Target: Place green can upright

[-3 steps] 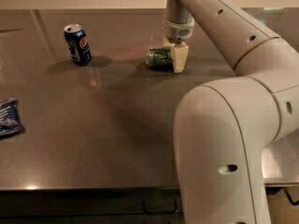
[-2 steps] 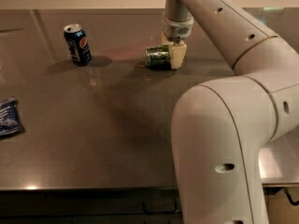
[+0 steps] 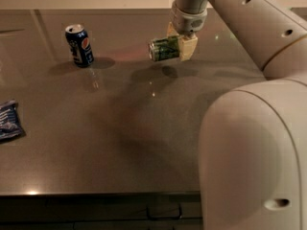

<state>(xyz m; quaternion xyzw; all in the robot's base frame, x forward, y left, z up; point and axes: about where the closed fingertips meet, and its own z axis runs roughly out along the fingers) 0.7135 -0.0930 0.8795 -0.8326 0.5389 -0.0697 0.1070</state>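
The green can (image 3: 163,49) lies on its side in the air, held by my gripper (image 3: 180,44) above the far middle of the grey table (image 3: 120,128). Its silver end points left. Its shadow falls on the table just below it. The gripper's cream fingers (image 3: 188,48) are shut on the can's right end. The arm comes down from the top right.
A dark blue Pepsi can (image 3: 79,45) stands upright at the far left of the table. A blue snack bag (image 3: 8,120) lies at the left edge. The robot's large white body (image 3: 254,152) fills the right foreground.
The gripper has lifted the green can off the table, still on its side. The Pepsi can and bag have not moved.
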